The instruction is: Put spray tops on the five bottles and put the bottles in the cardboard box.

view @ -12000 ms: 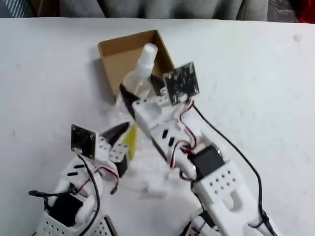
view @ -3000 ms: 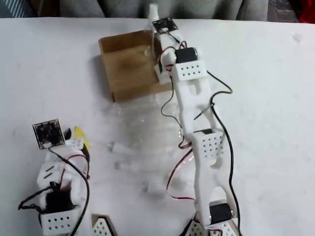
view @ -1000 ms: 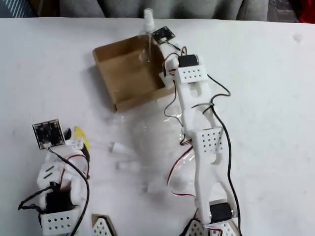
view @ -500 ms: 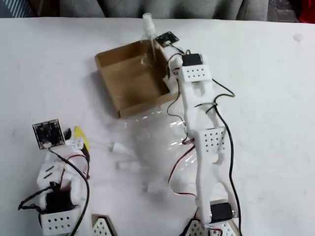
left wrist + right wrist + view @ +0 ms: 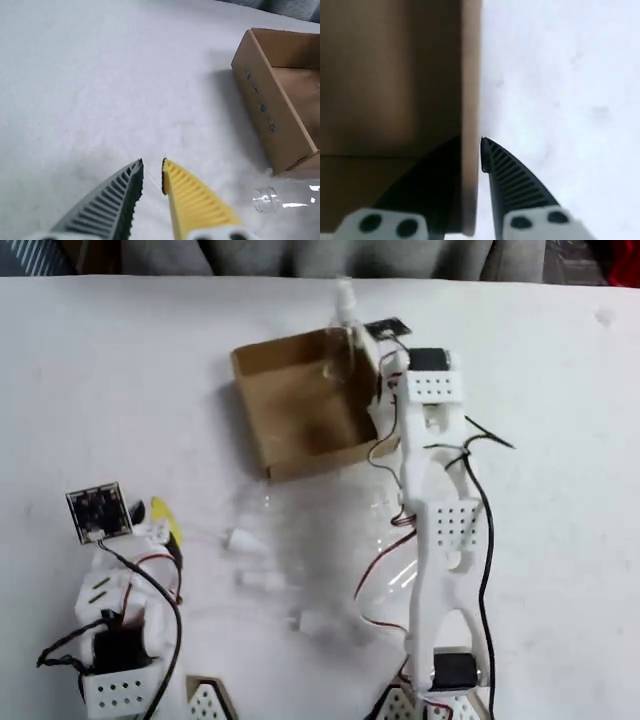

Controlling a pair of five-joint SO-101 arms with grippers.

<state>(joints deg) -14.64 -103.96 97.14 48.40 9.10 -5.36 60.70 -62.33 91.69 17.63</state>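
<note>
You've got: one open brown cardboard box [image 5: 300, 405]; one clear plastic bottle with a white spray top [image 5: 343, 312]; three loose white spray tops [image 5: 240, 538] on the bench [image 5: 560, 540]; uncapped clear bottles [image 5: 265, 199], number unclear; two white robot arms [image 5: 440, 530].

A bottle [image 5: 343, 312] stands seemingly inside the cardboard box [image 5: 322, 457], far corner; loose bottles [image 5: 300, 527] lie before it.

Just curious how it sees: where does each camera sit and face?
High: above the table, looking down on left arm, right arm and box.
Left wrist: on the left arm, looking past its tool toward the box.
Right wrist: on the right arm, looking along its tool, astride the box wall.
Shared: all show the box.
</note>
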